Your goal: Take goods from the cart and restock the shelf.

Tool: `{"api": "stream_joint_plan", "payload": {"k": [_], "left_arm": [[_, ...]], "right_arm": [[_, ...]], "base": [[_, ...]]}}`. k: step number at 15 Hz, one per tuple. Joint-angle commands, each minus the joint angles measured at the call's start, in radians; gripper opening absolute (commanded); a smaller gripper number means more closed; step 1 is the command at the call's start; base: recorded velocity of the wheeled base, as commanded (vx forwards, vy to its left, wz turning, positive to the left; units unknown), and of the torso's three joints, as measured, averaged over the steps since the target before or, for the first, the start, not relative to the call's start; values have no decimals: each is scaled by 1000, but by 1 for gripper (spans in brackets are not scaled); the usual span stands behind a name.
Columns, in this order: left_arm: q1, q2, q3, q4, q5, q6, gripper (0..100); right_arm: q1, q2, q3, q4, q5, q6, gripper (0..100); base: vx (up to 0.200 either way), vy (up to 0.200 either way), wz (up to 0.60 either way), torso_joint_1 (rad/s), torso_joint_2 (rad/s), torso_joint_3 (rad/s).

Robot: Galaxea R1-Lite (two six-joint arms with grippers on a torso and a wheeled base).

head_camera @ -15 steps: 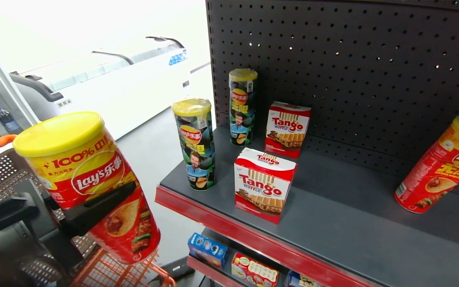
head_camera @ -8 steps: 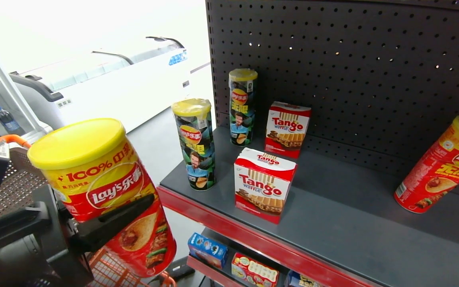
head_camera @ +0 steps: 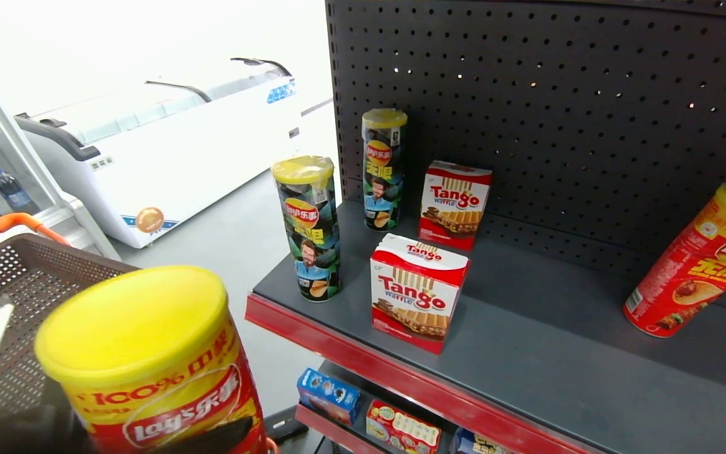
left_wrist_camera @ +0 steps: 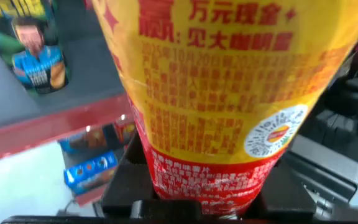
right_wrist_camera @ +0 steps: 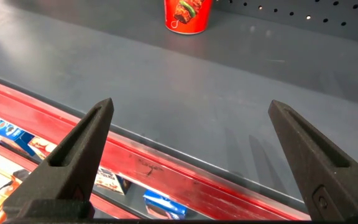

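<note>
A red chip can with a yellow lid [head_camera: 149, 366] hangs at the near left, above the cart and short of the shelf's red front edge. My left gripper [left_wrist_camera: 197, 202] is shut on the chip can [left_wrist_camera: 229, 93] around its middle, and one black finger [head_camera: 212, 435] crosses the can's front. On the grey shelf [head_camera: 527, 353] stand two dark chip cans [head_camera: 309, 227] [head_camera: 383, 167] and two wafer boxes [head_camera: 416, 290] [head_camera: 454, 203]. A second red can [head_camera: 697, 261] stands at the right by the pegboard. My right gripper [right_wrist_camera: 191, 143] is open over the shelf's front edge, with this red can [right_wrist_camera: 187, 15] beyond it.
The brown perforated cart basket [head_camera: 16, 284] with an orange handle sits at the left. A white chest freezer [head_camera: 167, 145] stands behind it across the grey floor. Small boxes [head_camera: 328, 394] lie on the lower shelf. Bare shelf surface [right_wrist_camera: 166, 74] stretches between the wafer boxes and the right red can.
My left gripper with the chip can first shifted right, then sank lower and closer to the head camera, uncovering the cart basket. The goods on the shelf have not moved.
</note>
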Motion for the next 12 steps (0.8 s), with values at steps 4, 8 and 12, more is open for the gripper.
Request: {"api": "stream_joint_plan", "payload": {"k": [4, 8, 12], "left_arm": [[-6, -27, -10, -2, 2, 0, 0], [-8, 51, -7, -140, -1, -6, 0], [-2, 69, 14, -157, 1, -5, 0]], "right_arm": [[0, 0, 0, 0, 0, -1, 100], [0, 0, 0, 0, 0, -1, 100], [0, 0, 0, 0, 0, 1, 100]], "base": [[0, 0, 0, 0, 0, 0], [0, 0, 0, 0, 0, 0], [0, 0, 0, 0, 0, 0]]}}
